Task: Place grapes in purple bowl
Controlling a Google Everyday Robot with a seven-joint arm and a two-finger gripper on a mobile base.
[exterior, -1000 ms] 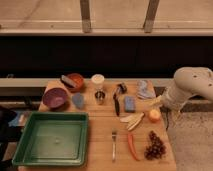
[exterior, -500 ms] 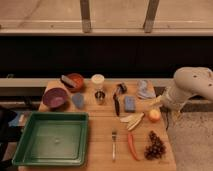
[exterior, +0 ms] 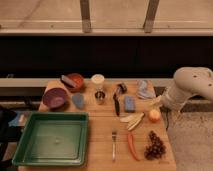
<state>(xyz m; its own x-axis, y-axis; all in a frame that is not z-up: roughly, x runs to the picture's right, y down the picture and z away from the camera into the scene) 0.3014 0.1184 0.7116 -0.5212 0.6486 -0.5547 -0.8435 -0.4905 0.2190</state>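
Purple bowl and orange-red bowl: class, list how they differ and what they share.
The purple bowl is dull mauve; the orange-red bowl is brighter. The purple bowl looks empty; the orange-red bowl holds a dark oblong object. The purple bowl sits in front and left of the orange-red bowl. Both are round, upright, similar in size. The gripper, open, is by the right edge of the table, far from both.

Dim warm light from above, faint soft shadows, darkness behind
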